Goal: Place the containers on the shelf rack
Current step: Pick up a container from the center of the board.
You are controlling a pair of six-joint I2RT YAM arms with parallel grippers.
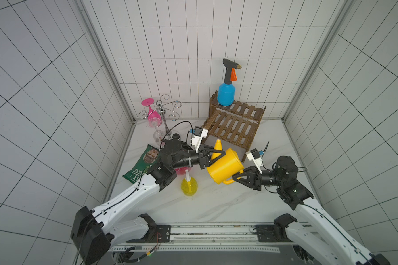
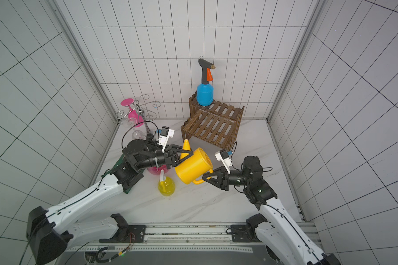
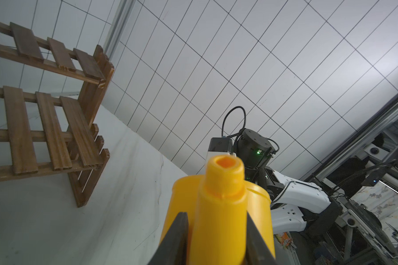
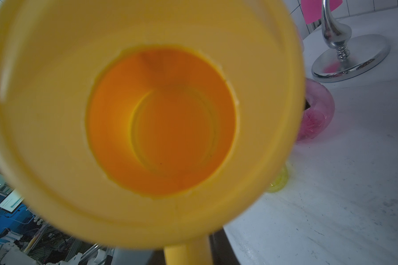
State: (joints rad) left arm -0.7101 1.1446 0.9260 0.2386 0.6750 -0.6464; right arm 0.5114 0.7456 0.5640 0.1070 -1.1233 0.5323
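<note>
Visitor: Can [image 1: 224,166] first. Where is it?

Robot: Off the table [image 1: 216,206], tipped over, hanging between my two arms just in front of the rack [image 1: 233,128] and apart from it. My left gripper [image 1: 218,156] has its fingers [image 3: 177,238] pressed on either side of the spout [image 3: 223,206]. My right gripper [image 1: 236,177] is clamped on the handle [image 4: 186,254]. The mouth faces my right wrist.

Visitor: And the other containers?

Robot: The blue bottle [image 1: 226,95] stands upright on the rack's top tier, at its left end. The yellow bottle [image 1: 189,185] stands on the table just beside my left arm. The pink sprayer [image 4: 315,114] is near it, mostly hidden under that arm from above.

Visitor: What lies under and around all this?

Robot: The table is white with faint grey veins, scuffed close up. Three walls [image 1: 170,46] of white tile with dark grout box it in, with metal posts [image 1: 106,68] in the back corners. The rack sits against the back wall, right of centre. The chrome holder [image 1: 163,110] stands in the back left corner, a pink glass [image 1: 151,112] hanging from it upside down. The green bag [image 1: 145,165] lies at the table's left edge, partly under my left arm. A metal rail [image 1: 214,231] runs along the front.
</note>
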